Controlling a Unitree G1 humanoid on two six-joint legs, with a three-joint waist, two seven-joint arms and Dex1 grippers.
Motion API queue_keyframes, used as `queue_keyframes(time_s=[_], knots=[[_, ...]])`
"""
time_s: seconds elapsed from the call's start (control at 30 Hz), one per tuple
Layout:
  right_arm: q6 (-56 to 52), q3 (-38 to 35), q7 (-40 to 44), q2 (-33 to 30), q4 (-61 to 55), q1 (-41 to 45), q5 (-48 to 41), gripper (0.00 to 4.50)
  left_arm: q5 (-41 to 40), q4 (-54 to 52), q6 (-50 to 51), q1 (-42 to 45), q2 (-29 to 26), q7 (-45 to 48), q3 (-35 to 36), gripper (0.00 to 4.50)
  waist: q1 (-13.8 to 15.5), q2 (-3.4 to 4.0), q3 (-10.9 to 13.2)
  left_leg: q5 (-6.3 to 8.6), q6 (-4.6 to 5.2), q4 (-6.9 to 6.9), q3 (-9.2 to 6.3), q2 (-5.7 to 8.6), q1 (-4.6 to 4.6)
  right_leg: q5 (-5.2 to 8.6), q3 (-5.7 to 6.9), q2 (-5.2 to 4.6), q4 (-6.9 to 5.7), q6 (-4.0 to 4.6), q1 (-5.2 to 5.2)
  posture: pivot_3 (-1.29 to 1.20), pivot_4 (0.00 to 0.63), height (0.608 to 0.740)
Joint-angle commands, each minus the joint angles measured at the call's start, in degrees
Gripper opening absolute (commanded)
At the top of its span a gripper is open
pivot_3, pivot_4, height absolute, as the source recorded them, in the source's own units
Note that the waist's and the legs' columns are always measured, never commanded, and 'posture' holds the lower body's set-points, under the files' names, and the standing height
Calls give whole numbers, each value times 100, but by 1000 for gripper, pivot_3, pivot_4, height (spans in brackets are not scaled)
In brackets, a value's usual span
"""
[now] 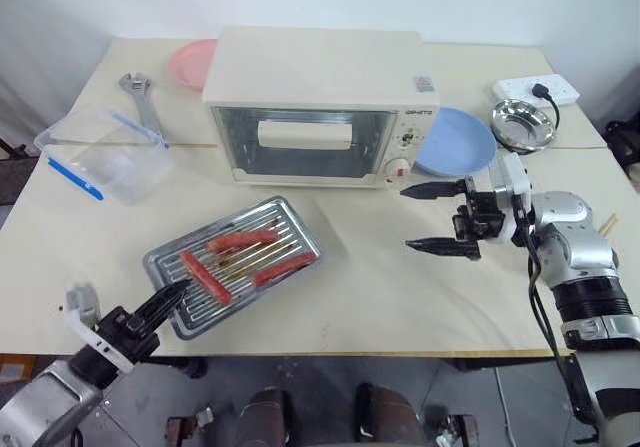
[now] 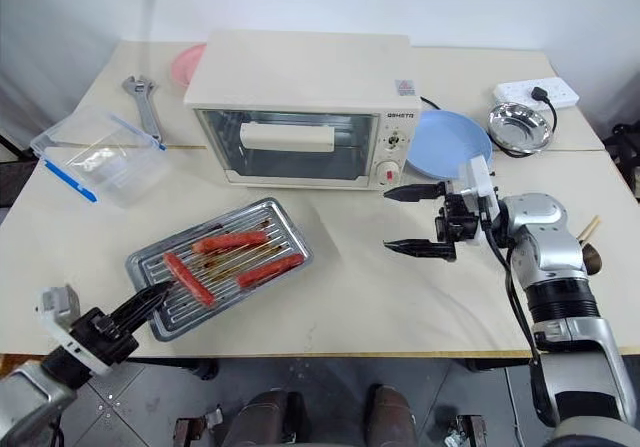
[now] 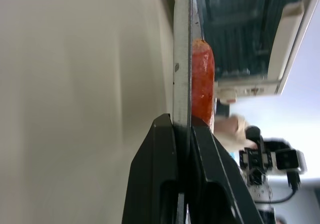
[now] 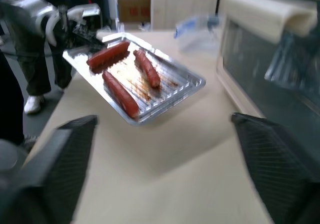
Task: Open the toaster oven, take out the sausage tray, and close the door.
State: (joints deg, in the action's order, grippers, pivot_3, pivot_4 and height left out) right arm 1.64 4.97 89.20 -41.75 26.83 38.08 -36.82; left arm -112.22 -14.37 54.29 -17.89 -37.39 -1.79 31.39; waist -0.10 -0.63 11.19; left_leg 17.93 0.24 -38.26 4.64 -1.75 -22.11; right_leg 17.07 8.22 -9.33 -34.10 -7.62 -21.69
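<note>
The shallow silver metal sausage tray [image 1: 234, 264] with its wire rack and three red sausages is out of the boxy cream-white toaster oven [image 1: 318, 107], over the pale worktop [image 1: 400, 297] in front of it, tilted. The left end effector [image 1: 168, 302] is clamped on the tray's near corner rim (the wrist view shows the thin edge pinched between the black fingers [image 3: 155, 184]). The right end effector [image 1: 440, 217] stands wide apart and empty, beside the oven's knob side. The clear glass door [image 1: 300, 142] with its white bar handle looks shut. The tray seems light and stiff but thin-lipped and slick; held at one corner it can sag, so keep it level or the sausages will roll
</note>
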Motion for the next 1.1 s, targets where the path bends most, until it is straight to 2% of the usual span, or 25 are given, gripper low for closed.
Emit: queue_keyframes(time_s=[0.03, 0.1, 0.17, 0.37, 0.57, 0.8, 1.1], knots=[[380, 60, 330, -341, 67, -55, -332, 4456, -78, 487, 411, 619, -340, 168, -217, 0, 1, 7, 4, 0, 0, 0, 1, 1, 1, 0, -2, 0, -1, 0, 0, 0, 150, 740], [405, 171, 330, -519, 21, -156, -644, 4456, -78, 926, 580, 1122, -439, 165, -372, 0, 1, 9, 5, 0, -1, -1, 8, 0, 2, 0, -5, 0, -4, -1, -3, 0, 150, 740], [581, 149, 330, -624, 128, -253, -619, 4456, -42, 1399, 768, 1816, -572, 90, -882, 0, 3, 9, 5, 0, -1, 0, 8, 1, 3, -1, -10, 0, -7, -2, -5, 0, 150, 740], [806, 153, 330, -809, -85, -573, -1053, 4456, 531, 2436, 1269, 3109, -506, 335, -1695, 0, 7, 5, 3, 0, -1, -2, 56, 3, 4, -3, -18, 0, -8, -6, -5, 0, 150, 740], [946, -22, 330, -885, -190, -875, -1118, 4456, 2286, 3736, 2124, 4742, -232, 1535, -2654, 0, 155, 4, 3, -3, -2, -26, 61, 6, 1, -5, -19, 3, -22, -9, -4, 0, 150, 740], [1027, -98, 330, -1064, -350, -1251, -1400, 4456, 3906, 4473, 2163, 5477, 35, 2747, -2828, 0, 172, 4, 2, -2, 0, -29, 66, 9, 3, -7, -28, 2, -22, -14, -4, 0, 150, 740], [1148, -25, 330, -1207, -126, -1295, -1371, 4500, 5206, 4999, 2271, 5912, 334, 3542, -2715, 2695, 164, 6, 2, -2, 0, -43, 67, 6, 5, -8, -33, 1, -37, -14, -4, 0, 150, 740]])
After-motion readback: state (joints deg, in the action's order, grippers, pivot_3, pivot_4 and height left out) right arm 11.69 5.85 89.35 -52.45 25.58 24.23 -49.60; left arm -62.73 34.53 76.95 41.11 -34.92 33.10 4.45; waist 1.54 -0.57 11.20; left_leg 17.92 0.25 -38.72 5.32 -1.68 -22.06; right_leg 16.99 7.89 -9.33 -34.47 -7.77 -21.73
